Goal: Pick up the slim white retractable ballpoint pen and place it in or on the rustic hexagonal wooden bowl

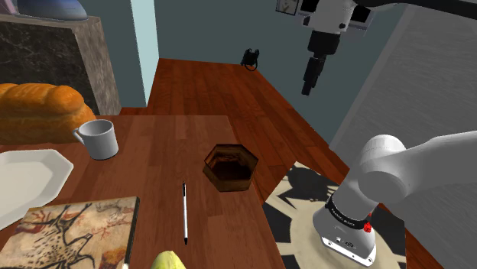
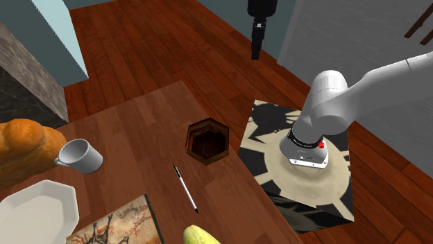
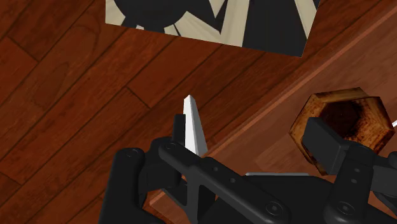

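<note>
The slim white pen lies flat on the brown wooden table, pointing toward the table's near edge. A dark hexagonal wooden bowl sits just beyond it, close to the table's edge on the stand's side, and holds nothing. My black gripper hangs high over the wooden floor, past the table's edge and well away from both things. In the wrist view its fingers stand apart with nothing between them, and the bowl shows beside one finger.
A white mug, a loaf of bread, a white plate, a picture book and a yellow banana occupy the table's other half. The patterned stand adjoins the table. A small black object lies on the floor.
</note>
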### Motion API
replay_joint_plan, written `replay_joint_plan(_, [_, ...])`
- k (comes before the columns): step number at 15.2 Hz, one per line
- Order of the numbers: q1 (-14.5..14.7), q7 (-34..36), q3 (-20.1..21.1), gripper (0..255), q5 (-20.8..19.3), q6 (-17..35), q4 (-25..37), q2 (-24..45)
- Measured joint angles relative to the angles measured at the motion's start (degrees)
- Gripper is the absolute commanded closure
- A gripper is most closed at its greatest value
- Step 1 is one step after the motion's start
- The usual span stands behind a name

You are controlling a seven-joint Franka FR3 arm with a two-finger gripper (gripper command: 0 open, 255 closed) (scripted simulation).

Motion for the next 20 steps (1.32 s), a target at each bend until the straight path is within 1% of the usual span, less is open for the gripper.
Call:
replay_joint_plan(1, [0.0, 0.0, 0.0, 0, 0.0, 0.0, 0.0, 0.0])
replay_joint_plan(3, [0.0, 2.76, 2.02, 0, 1.11, 0.34, -1.16, -0.68])
replay_joint_plan(6, [-0.03, 8.94, 6.35, 0, 3.59, 1.25, -3.19, -1.47])
replay_joint_plan(12, [0.39, 23.33, 16.98, 0, 9.94, 4.15, -5.32, -0.18])
replay_joint_plan(18, [-0.13, 37.49, 27.62, 0, 15.16, 8.1, -4.2, 5.15])
replay_joint_plan(19, [-0.63, 39.92, 29.57, 0, 15.64, 8.88, -2.95, 7.17])
replay_joint_plan(20, [-0.86, 42.26, 31.4, 0, 16.28, 10.01, -2.98, 8.36])
